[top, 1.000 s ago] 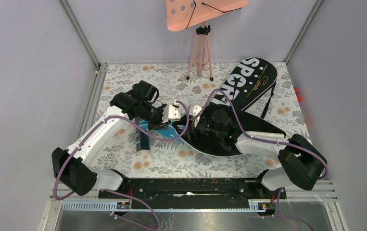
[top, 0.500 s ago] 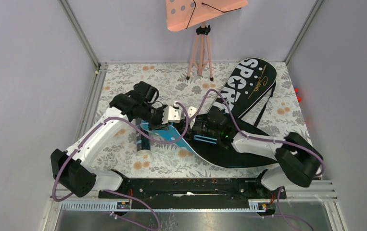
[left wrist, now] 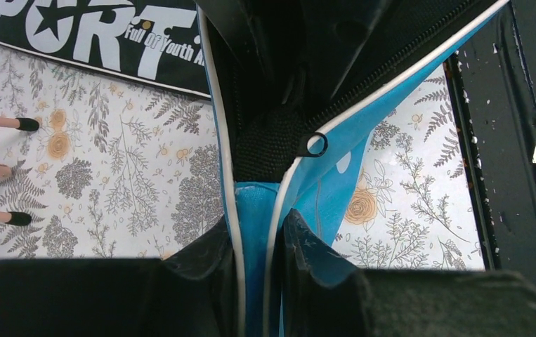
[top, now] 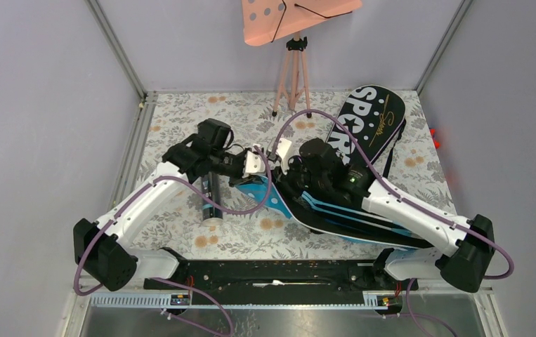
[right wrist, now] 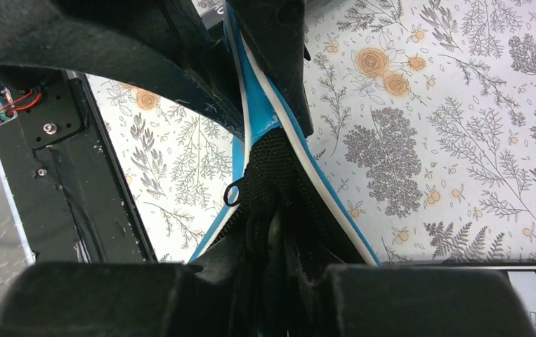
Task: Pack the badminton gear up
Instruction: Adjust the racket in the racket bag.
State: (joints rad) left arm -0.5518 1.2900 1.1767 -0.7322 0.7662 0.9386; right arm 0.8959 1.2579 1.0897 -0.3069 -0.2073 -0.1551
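Observation:
A blue and black racket bag (top: 342, 214) lies from the table's middle toward the right front. My left gripper (left wrist: 261, 239) is shut on its narrow blue end with white piping (left wrist: 254, 210). My right gripper (right wrist: 275, 242) is shut on the black webbing strap (right wrist: 272, 165) at that same end, beside a small ring (right wrist: 233, 193). From above, the left gripper (top: 256, 175) and right gripper (top: 282, 179) meet close together over the bag's tip. A black tube (top: 211, 200) lies under the left arm. A black SPORT bag (top: 367, 123) lies at the back right.
A pink perforated board on a tripod (top: 293, 67) stands at the back centre, its feet (left wrist: 19, 124) near the SPORT bag (left wrist: 89, 31). The black base rail (top: 279, 270) runs along the near edge. Grey walls close in the floral table (top: 180, 119).
My right gripper has shut on the bag's black strap, and the right elbow has swung out to the right. The bag's blue-striped black side now faces up. The left gripper kept its hold.

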